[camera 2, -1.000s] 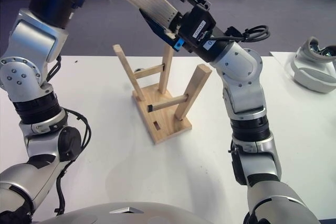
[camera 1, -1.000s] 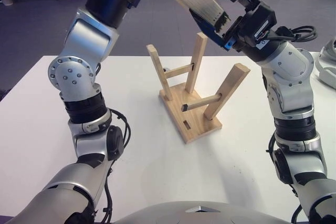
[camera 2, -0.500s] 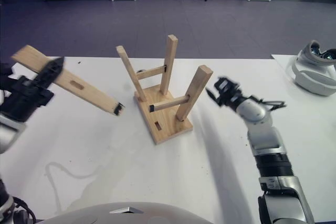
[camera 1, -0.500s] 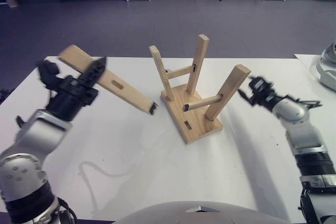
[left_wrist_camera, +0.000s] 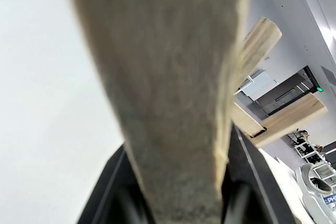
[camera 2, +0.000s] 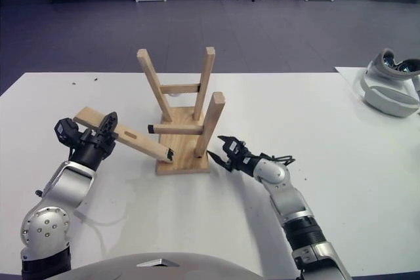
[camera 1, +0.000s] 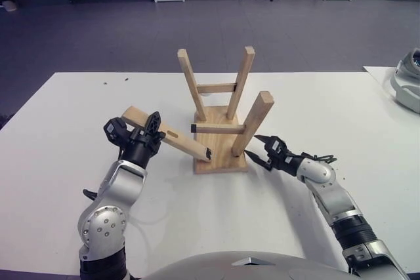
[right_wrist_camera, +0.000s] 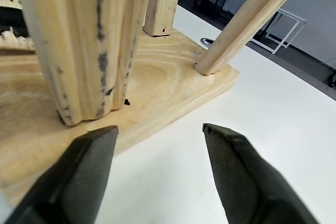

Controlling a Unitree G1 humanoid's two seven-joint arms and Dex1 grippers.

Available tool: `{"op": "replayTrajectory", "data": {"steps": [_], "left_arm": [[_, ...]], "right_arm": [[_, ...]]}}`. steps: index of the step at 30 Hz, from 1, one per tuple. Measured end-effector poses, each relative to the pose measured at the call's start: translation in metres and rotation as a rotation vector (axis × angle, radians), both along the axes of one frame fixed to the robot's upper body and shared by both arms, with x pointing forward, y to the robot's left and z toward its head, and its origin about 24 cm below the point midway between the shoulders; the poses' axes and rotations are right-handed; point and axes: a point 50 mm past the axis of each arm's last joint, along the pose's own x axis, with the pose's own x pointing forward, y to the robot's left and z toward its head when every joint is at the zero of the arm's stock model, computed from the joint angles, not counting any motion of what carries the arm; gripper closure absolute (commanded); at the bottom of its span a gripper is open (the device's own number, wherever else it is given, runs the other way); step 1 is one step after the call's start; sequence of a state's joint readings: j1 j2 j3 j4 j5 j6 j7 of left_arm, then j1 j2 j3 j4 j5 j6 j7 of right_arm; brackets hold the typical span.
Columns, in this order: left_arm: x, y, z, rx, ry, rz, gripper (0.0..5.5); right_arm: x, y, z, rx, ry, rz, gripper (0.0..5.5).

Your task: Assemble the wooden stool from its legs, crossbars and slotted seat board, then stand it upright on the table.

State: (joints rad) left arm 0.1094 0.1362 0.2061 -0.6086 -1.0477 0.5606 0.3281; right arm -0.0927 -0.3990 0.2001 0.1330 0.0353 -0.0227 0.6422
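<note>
pale wood makes up every part of the stool. its flat rectangular slotted seat board (camera 1: 216, 163) lies face down near the middle of the white bench (camera 1: 328, 106). three square wooden legs rise from it. one leg (camera 1: 189, 83) stands at the board's far left corner and leans outward, another (camera 1: 240, 82) stands at its far right corner, and a third (camera 1: 253, 122) stands at its near right corner. a short wooden crossbar (camera 1: 215, 88) joins the two far legs. a second crossbar (camera 1: 216, 128) runs from the near right leg toward the board's left side, and its dark-tipped free end hangs in the air above the board.

the fourth leg (camera 1: 177, 141) is a loose pale wooden bar with a slot cut in its side. it is held off the bench to the left of the seat board, slanting down toward it. its dark-tipped end reaches the board's near left edge, and i cannot tell whether it touches. the left gripper (camera 1: 152, 137) has its jaws clamped across this leg's upper half.

the right gripper (camera 1: 253, 147) sits low over the bench just beside the board's near right corner, close to the foot of the near right leg. its jaws are spread apart with nothing between them.

a white headset (camera 2: 387, 86) lies well to the right of the seat board.
</note>
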Motion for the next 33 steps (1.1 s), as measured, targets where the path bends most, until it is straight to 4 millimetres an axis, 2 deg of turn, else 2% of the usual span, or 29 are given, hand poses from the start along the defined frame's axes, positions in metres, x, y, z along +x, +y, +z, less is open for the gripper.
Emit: {"op": "replayTrajectory", "data": {"steps": [3, 11, 18, 22, 27, 33], "left_arm": [[0.003, 0.004, 0.004, 0.089, -0.027, 0.015, 4.48], [0.01, 0.0, 0.007, 0.22, -0.055, 0.018, 4.48], [0.019, -0.015, 0.014, 0.376, -0.072, -0.075, 4.47], [0.027, -0.03, 0.019, 0.453, -0.093, -0.12, 4.47], [0.02, -0.036, 0.018, 0.479, -0.098, -0.114, 4.47], [0.011, -0.031, 0.017, 0.473, -0.091, -0.092, 4.47]], "right_arm": [[-0.004, -0.002, -0.004, -0.002, 0.018, -0.01, 2.48], [-0.002, 0.005, 0.007, -0.015, -0.043, -0.001, 2.48], [-0.003, 0.016, 0.014, -0.03, -0.093, 0.017, 2.48], [-0.003, 0.02, 0.019, -0.021, -0.115, 0.02, 2.48], [-0.004, 0.022, 0.021, -0.022, -0.108, 0.021, 2.48], [-0.003, 0.019, 0.024, -0.021, -0.102, 0.001, 2.48]]}}
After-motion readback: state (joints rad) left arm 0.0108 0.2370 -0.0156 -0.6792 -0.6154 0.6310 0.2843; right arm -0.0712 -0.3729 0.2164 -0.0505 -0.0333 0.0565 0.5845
